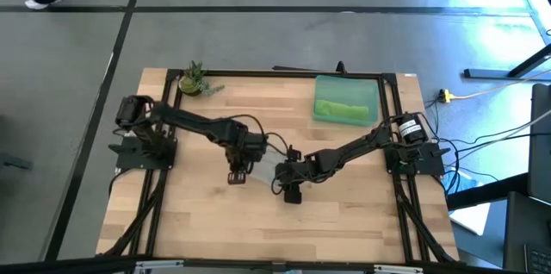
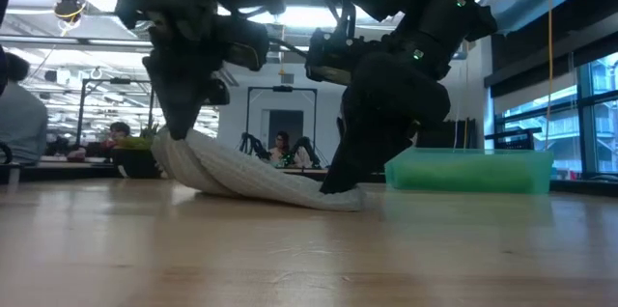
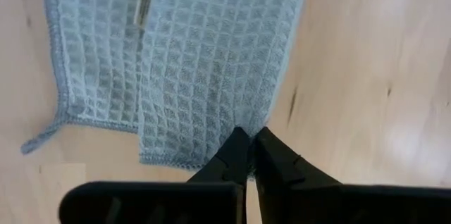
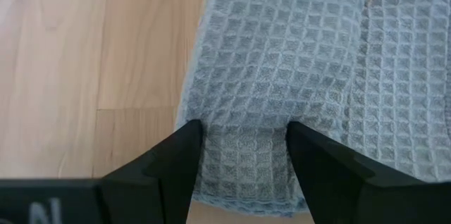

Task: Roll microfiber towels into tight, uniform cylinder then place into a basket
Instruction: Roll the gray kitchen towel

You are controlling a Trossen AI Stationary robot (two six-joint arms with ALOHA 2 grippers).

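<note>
while the small potted plant just sits at the tabletop's far left corner, left gripper is down near the middle of the tabletop, jaws pressed together on the edge of the grey towel, pinching a hem at its left end. looks like it's pinning or lifting that end so the fold stays put. towel lies partly folded between the two grippers, flat weave showing, not a cylinder yet. right gripper is at the towel's other end, fingers part spread and straddling a folded strip of cloth, probably to keep both ends even for a uniform roll. toward the far right corner, the teal basket holds the green towel, already rolled, so i'd say grey is the last one.
</note>
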